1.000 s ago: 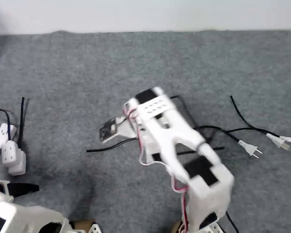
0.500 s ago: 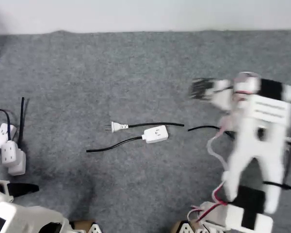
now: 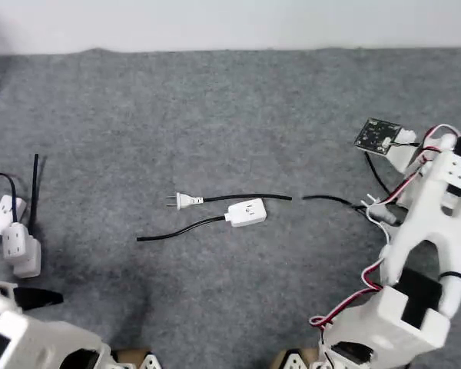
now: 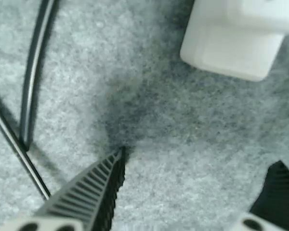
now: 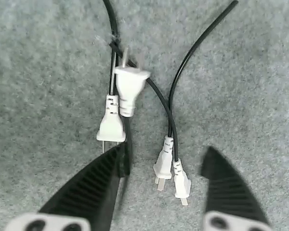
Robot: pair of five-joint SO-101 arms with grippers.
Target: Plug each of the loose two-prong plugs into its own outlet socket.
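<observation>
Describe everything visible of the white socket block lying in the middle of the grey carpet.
The socket block is a small white rectangular body, plastic by its look, lying flat on the grey carpet near the middle. Faint dark marks show on its upper face. A thin black cord leaves one end and stops loose. Nothing is plugged in. A two-prong plug lies close by, apart from it.

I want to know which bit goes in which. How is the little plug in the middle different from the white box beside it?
The plug is slim, with two prongs sticking out; the socket is a chunkier block with none. The plug's cord and the socket's cord run off opposite ways. Both are white, on black cords, not plugged together.
</observation>
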